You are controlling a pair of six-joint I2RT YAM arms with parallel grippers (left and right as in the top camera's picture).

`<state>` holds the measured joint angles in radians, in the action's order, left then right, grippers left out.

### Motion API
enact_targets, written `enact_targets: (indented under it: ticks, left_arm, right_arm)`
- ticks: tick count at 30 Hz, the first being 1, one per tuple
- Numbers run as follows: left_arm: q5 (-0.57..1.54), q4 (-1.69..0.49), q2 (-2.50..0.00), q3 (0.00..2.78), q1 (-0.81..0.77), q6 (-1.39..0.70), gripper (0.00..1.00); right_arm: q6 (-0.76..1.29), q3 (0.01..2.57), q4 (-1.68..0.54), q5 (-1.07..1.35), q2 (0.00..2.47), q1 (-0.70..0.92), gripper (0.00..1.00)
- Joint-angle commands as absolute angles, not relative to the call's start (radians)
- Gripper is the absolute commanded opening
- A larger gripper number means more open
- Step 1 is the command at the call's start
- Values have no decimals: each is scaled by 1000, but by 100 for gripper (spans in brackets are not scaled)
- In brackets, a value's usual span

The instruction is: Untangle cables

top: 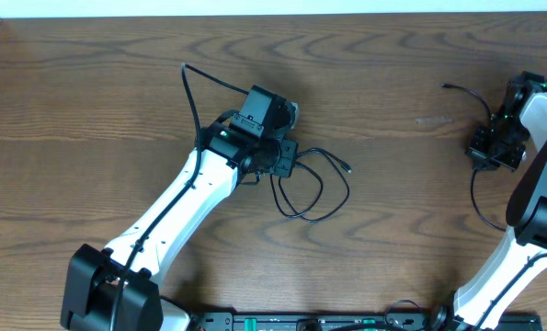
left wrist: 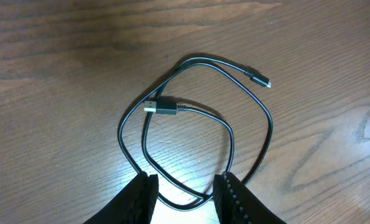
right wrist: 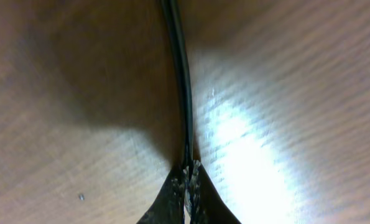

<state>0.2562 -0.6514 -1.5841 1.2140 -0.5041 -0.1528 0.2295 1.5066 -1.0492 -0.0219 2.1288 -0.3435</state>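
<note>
- Broadly, a brown wood-grain table [top: 89,92] filled every view.
- From the near left corner, the left arm [top: 176,207] reached diagonally in to the middle of the table, white links with a black wrist.
- At the right edge, the right arm [top: 540,193] stood with its wrist bent down over the wood.
- Well above the table, the left gripper [left wrist: 186,180] had its two ribbed fingers [left wrist: 231,202] spread with a clear gap between them.
- The right gripper [right wrist: 188,171] had its tips pressed together, pinching a thin cord low against the table.
- On the table middle, just ahead of the left gripper, the looped black cable [left wrist: 200,56] lay in two overlapping rings. One bend of it lay well below the left fingers without being squeezed.
- From the right gripper's tips, the second dark cable [right wrist: 183,81] ran straight away across the wood, well apart from the looped one.
- Inside the rings lay the looped cable's flat plug [left wrist: 161,107].
- Just outside the loop, at its far side, lay its small tip plug [left wrist: 259,78].
</note>
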Motion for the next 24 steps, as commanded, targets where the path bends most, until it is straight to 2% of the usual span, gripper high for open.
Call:
enact_targets:
  ticks: [1,7,13,17,24]
  left_arm:
    - [250,-656,-1590,1212,-501,-148,35]
    - [250,-656,-1590,1212,-501,-148,35]
    - [250,-659,-1590,1212,-500,-147,35]
    - [250,-666,-1590,1212,-501,-147,35]
    - [250,-672,-1590,1212,-500,-147,35]
  right_arm:
    - [219,1565,-1104,-16,2142,-341,1]
    - [200,1738,-1235,-19,2088,-343,1]
    - [206,1872,-1272,-65,1988,-371,1]
    - [342,1893,-1265,-238,1892,-447,1]
    - [434,1888,-1267,-228,1865,-588,1]
